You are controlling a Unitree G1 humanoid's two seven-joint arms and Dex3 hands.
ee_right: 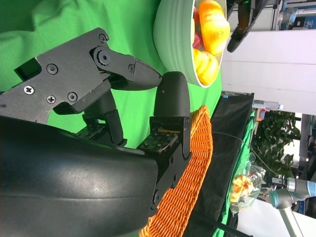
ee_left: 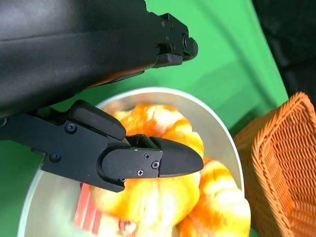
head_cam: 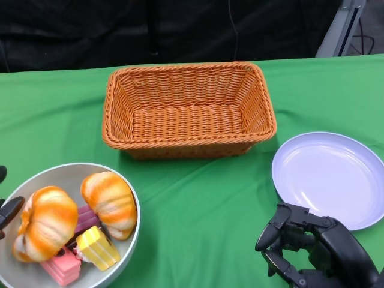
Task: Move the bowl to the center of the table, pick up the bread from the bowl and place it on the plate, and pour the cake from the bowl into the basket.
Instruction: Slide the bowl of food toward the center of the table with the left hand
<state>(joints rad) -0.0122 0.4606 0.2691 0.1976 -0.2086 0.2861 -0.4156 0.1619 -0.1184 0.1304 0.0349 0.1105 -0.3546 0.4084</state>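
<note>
A pale grey round bowl sits at the near left corner of the green cloth-covered surface, well to the left of centre. Inside it lie two orange-and-white glazed bread rolls, side by side, with pink and yellow cake slices tucked beneath and between them.

Further back, near the middle, stands an orange woven rectangular basket. To its right and nearer the robot rests a lavender round plate, apart from the basket.

The left hand shows only at the picture's left edge, just beside the bowl's rim. In the left wrist view its fingers hover spread, one over the bread and one over the cloth outside the bowl, holding nothing; whether they touch the bowl is hard to judge from here.

The right hand hovers low at the near right, just beside the plate's near edge. Its fingers are closed, with nothing between them.
</note>
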